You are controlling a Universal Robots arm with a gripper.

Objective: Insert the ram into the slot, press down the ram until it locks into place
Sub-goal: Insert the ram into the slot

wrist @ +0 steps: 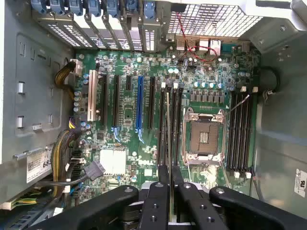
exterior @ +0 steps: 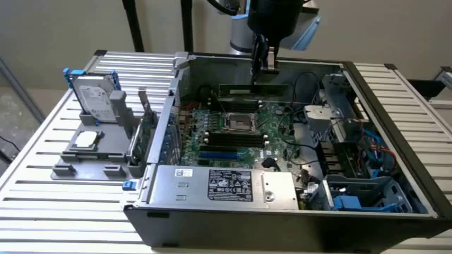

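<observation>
The end effector (exterior: pixel 265 70) is found closed on the ram (exterior: pixel 253 90), which is gripped at its upper edge near mid-length and hung clear above the motherboard (exterior: pixel 272 114) inside the open computer case (exterior: pixel 282 227). In the exterior view the ram is held edge-down and level. Its long axis runs from the exterior view's left to its right, parallel with the black memory sockets beside the processor socket (exterior: pixel 237 123). No contact between ram and board is observed, and a gap is noted beneath the stick. In the wrist view the ram (wrist: pixel 168 129) is seen edge-on as a thin strip extending away from the end effector (wrist: pixel 170 184). There it is laid over the bank of black sockets between the processor socket (wrist: pixel 204 136) and the blue expansion socket (wrist: pixel 139 103). The slot (wrist: pixel 177 120) is therefore judged to lie directly below the end effector, its long axis matched to that of the ram. Which socket of the bank is addressed cannot be settled. The arm is posed above the case with the wrist directed straight down. Insertion is not yet made.
</observation>
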